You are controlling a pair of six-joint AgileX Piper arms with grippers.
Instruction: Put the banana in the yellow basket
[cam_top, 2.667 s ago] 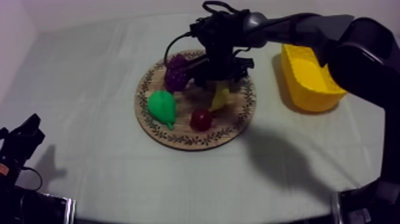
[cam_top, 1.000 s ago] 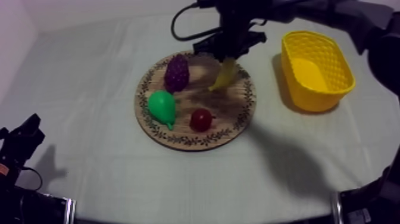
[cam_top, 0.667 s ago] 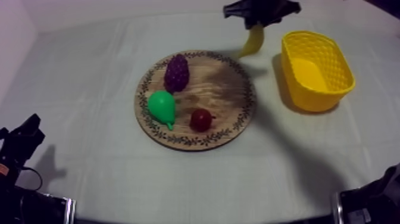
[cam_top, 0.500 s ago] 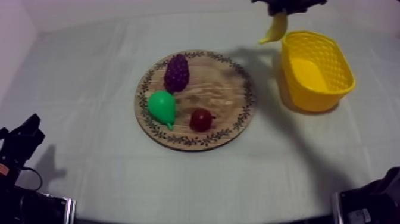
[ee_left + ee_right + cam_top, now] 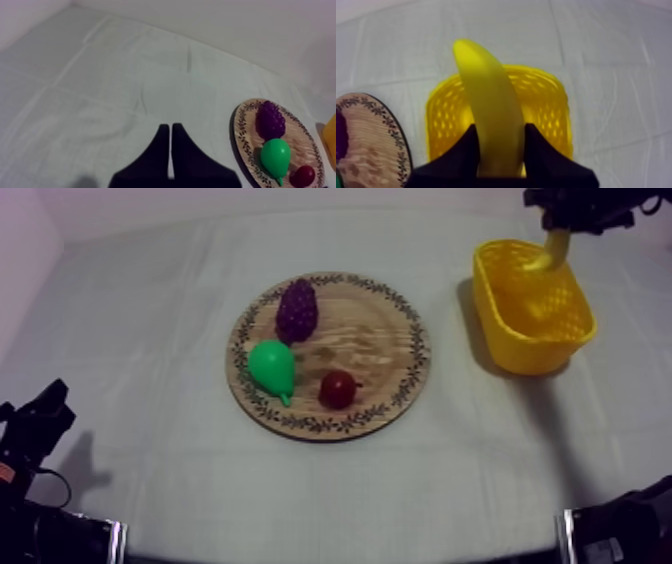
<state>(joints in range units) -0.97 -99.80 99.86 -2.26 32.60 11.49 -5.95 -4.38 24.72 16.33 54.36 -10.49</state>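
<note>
**Banana held over the yellow basket**

In the top view, the curved yellow toy banana (image 5: 553, 250) hangs at the upper right of the frame. Its lower tip is over the far end of the yellow basket with a lattice wall (image 5: 530, 353). The banana is not resting in the basket, because the black fingers hold it from above at its upper end.

In the right wrist view, the right gripper (image 5: 500, 145) is pinching the banana. One black finger presses on each side of the fruit, and the fruit points away from the camera over the open mouth of the basket. Just beside the basket, the edge of the board is visible.

The round wooden board with a patterned rim (image 5: 370, 338) lies in the middle of the top view, well apart from the basket. Three toy fruits lie on it:
- a green pear (image 5: 271, 366) at its left side
- a purple bunch of grapes (image 5: 296, 309) above the pear in the frame
- a small red fruit (image 5: 338, 388) to the right of the pear

The grapes and the pear touch each other.

The left gripper (image 5: 170, 150) rests low at the lower left of the top view, far from the board. In the left wrist view its two fingers lie pressed together as a narrow wedge, with nothing between them, above the grey-white cloth (image 5: 100, 90) of the table.
</note>
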